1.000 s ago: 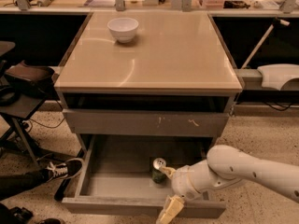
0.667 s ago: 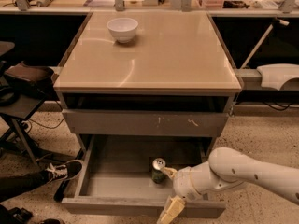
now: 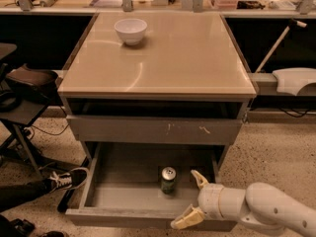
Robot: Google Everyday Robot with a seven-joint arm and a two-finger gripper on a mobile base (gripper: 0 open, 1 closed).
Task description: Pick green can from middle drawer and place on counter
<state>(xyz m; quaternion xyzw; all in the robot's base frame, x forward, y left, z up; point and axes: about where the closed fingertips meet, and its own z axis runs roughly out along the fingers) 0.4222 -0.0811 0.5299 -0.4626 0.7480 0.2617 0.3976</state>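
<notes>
Green can (image 3: 168,180): upright in middle drawer (image 3: 123,184)
End effector (image 3: 193,199): released, fingers spread, at can's 4 o'clock

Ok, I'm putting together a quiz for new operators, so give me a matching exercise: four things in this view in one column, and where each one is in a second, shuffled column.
Things
1. small dark green metal can
2. round white bowl
3. cream two-finger end effector
4. black-and-white sneaker

Places
A. on the floor, left of the open drawer
B. upright inside the open grey metal drawer
C. back left of the glossy beige counter
D. spread open at the drawer's front right, to the right of the can and not touching it

Pairs: 1-B, 2-C, 3-D, 4-A
</notes>
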